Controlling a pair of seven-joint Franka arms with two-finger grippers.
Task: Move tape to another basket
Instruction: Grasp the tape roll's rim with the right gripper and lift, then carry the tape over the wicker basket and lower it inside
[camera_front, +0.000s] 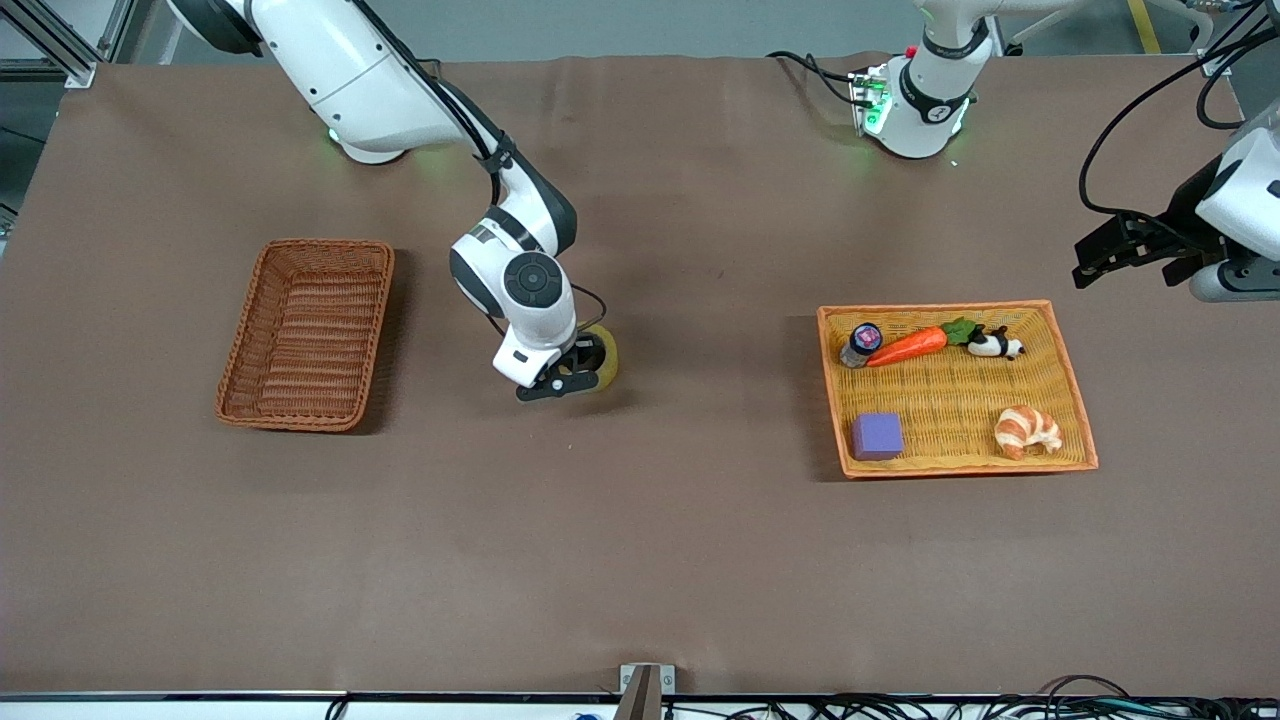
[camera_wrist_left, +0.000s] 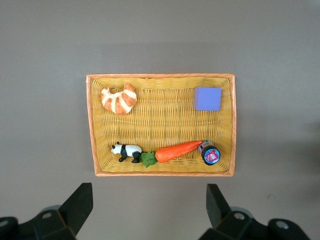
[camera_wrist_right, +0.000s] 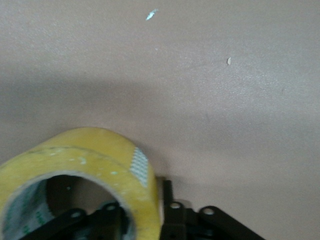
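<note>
Tape (camera_wrist_right: 75, 165): translucent yellow roll, grey inner core, tilted on edge.
Right gripper (camera_front: 562, 378): over bare table between reddish-brown basket (camera_front: 308, 333) and orange tray (camera_front: 1060, 372); fingers (camera_wrist_right: 107, 215) seem clamped across the roll's wall, one inside the core.
Left gripper (camera_wrist_left: 150, 210): waits beside the tray, fingers wide apart.

- My left gripper (camera_wrist_left: 149, 210) hangs open over bare table (camera_wrist_left: 45, 45).
- Below it I see the yellow tray (camera_wrist_left: 160, 76) holding a croissant (camera_wrist_left: 119, 99), purple cube (camera_wrist_left: 207, 98), panda (camera_wrist_left: 126, 151), carrot (camera_wrist_left: 175, 151) and small jar (camera_wrist_left: 210, 154).

Front camera looks down high across the table (camera_front: 640, 560); left wrist overlooks the tray (camera_wrist_left: 160, 174), also in front view.
</note>
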